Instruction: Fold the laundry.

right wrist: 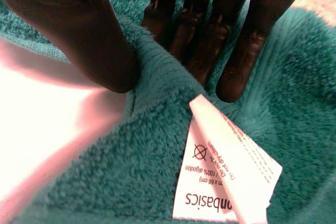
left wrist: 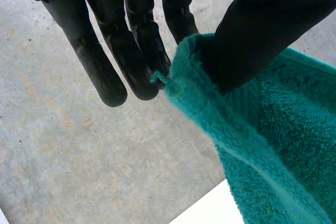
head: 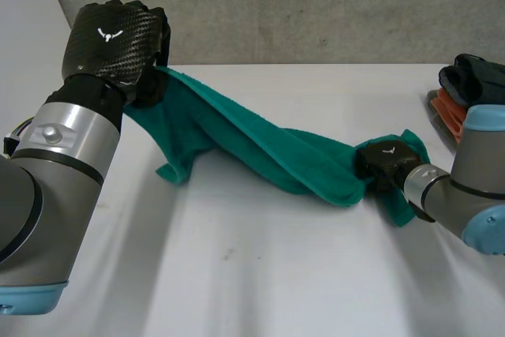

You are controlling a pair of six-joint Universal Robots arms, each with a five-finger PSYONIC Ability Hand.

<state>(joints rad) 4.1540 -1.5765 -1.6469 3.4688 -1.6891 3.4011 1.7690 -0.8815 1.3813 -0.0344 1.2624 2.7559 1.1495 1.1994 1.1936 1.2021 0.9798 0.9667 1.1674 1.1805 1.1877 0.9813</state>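
The teal towel (head: pixel 260 144) runs in a crumpled band across the white desk (head: pixel 276 274). One end is raised above the desk by the left hand (head: pixel 118 37), which pinches the towel's edge between thumb and straight fingers (left wrist: pixel 134 56). At the towel's other end, low on the desk, the right hand (head: pixel 387 162) nips a ridge of towel between thumb and fingers (right wrist: pixel 231 61), a white care label (right wrist: pixel 226 177) lying just past its fingertips; a pile of dark and orange clothes (head: pixel 469 88) sits beyond that end, apart from the towel.

White table (head: pixel 260 274), grey concrete wall (head: pixel 316 5) behind it
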